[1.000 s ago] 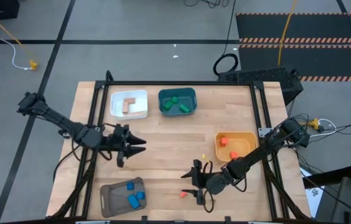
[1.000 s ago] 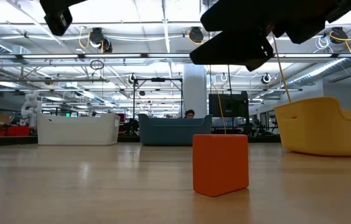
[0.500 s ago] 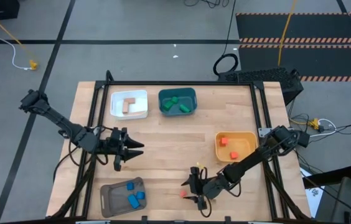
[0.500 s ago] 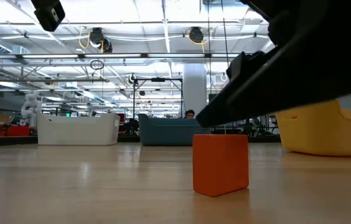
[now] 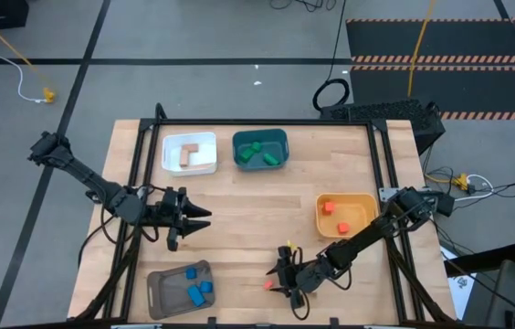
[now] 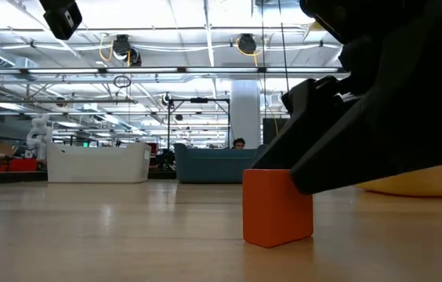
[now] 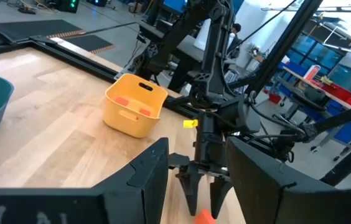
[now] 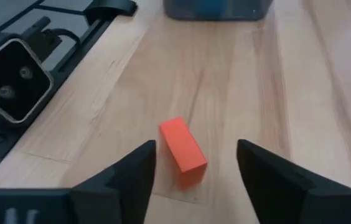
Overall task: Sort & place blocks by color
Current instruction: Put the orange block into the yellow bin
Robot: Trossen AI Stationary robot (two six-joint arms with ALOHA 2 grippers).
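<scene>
Top-down view of a pale wooden table (image 5: 239, 210) with four bins and two dark arms. The right gripper (image 5: 278, 281) lies low over the table's near edge, its two fingers spread wide with nothing held; the small red-orange brick-shaped block (image 8: 182, 144) rests on the wood between the fingertips — just ahead of them in the right wrist view, touching neither finger that can be seen. In the low view this same block (image 6: 277, 206) stands on the table with the dark bulk of the right gripper above and to the right of it.

The left gripper (image 5: 201, 217) hovers over the table's left half, between the white bin (image 5: 190, 153) and the grey tray (image 5: 181, 289) (apart from both). Its fingers stand at a narrow gap and carry nothing.

Sorted contents: tan wooden pieces (image 5: 184, 155) in the white bin; green blocks (image 5: 260, 153) in the teal bin (image 5: 259, 150); two red-orange blocks (image 5: 328, 207) in the yellow bin (image 5: 345, 215) — at the table's right side; blue blocks (image 5: 199, 291) in the grey tray at the near left corner.
</scene>
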